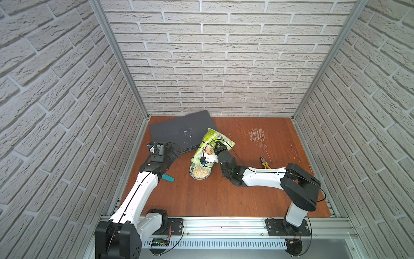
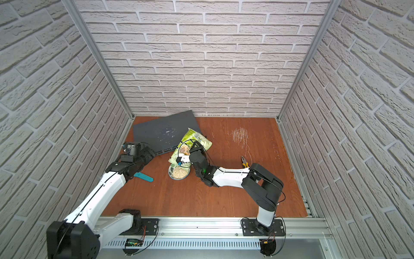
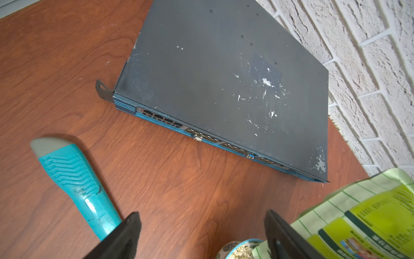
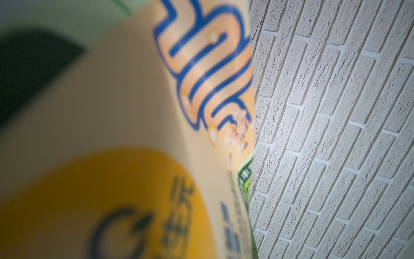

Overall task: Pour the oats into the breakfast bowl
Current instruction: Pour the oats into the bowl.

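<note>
**Tipping a floppy pouch over a part-filled bowl**

Look for the oats (image 1: 201, 173), pale loose flakes, heaped in the breakfast bowl (image 1: 192, 171), a little left of the surface's (image 1: 190, 201) middle, about halfway between front and back edges. Expect a light, dry flow: slow to start, then likely sudden, prone to bouncing off the rim. Treat the bowl as hard, brittle ceramic, easily nudged across smooth wood.

Note the light-green pouch (image 1: 210, 138) slanted above, mouth down at the bowl's far rim, base lifted toward the back edge; contact with the rim impossible to tell. Judge it thin, slick, crinkly film, limp under a squeeze.

Right end effector (image 1: 205, 159): clamped on the pouch near the raised base end. Best taken there, clear of the opening, to avoid pinching the flow shut.

Left end effector (image 3: 201, 214): spread wide, holding nothing, hovering toward the left edge beside a teal utility knife (image 1: 168, 178), facing the dark network switch (image 1: 181, 130) in the back left corner.

Leave the pliers (image 1: 265, 163) and loose wire strands (image 1: 256, 135), toward the right edge, alone.
</note>
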Controlling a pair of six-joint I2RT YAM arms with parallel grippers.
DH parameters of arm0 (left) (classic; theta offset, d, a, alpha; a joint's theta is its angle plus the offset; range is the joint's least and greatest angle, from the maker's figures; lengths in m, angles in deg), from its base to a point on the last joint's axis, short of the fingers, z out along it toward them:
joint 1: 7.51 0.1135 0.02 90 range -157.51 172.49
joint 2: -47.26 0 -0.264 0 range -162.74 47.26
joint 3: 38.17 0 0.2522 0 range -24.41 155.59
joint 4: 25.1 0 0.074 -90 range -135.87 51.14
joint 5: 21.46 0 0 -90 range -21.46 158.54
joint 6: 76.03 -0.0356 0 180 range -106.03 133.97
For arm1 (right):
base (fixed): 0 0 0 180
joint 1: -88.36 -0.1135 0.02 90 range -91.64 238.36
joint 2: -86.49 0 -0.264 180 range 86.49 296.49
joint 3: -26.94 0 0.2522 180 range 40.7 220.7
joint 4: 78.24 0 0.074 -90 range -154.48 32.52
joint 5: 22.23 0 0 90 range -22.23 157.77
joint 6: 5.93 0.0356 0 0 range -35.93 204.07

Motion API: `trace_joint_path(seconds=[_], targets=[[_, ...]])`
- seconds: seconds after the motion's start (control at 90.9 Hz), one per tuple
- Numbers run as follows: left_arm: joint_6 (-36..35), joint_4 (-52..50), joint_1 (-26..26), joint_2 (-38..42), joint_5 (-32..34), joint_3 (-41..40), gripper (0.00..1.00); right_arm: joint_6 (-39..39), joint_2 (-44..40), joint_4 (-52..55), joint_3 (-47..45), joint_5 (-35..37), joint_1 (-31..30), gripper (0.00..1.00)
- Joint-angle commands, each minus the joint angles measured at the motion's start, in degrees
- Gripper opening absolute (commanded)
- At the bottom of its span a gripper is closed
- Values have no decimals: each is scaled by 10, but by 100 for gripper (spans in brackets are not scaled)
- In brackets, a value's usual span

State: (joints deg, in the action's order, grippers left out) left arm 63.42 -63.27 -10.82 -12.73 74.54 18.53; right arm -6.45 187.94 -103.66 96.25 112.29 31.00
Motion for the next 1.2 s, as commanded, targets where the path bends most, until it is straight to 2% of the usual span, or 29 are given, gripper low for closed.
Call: trace_joint_path(seconds=[0.0,0.209,0.495,0.858,1.089,1.188], targets=[[-5,-1,4,-1,9,10,88,35,-29,-85,31,24,2,3],[-5,-1,4,-2,6,10,88,44,-29,-78,28,23,3,4],[-5,-1,4,-3,8,13,88,3,-11,-120,29,22,-6,4],[-11,-4,4,-5,13,17,89,20,-28,-98,24,18,-7,4],[-17,-12,4,-5,18,26,89,125,-60,10,38,12,4,4],[-22,-18,4,-3,21,32,89,133,-65,19,34,11,9,3]])
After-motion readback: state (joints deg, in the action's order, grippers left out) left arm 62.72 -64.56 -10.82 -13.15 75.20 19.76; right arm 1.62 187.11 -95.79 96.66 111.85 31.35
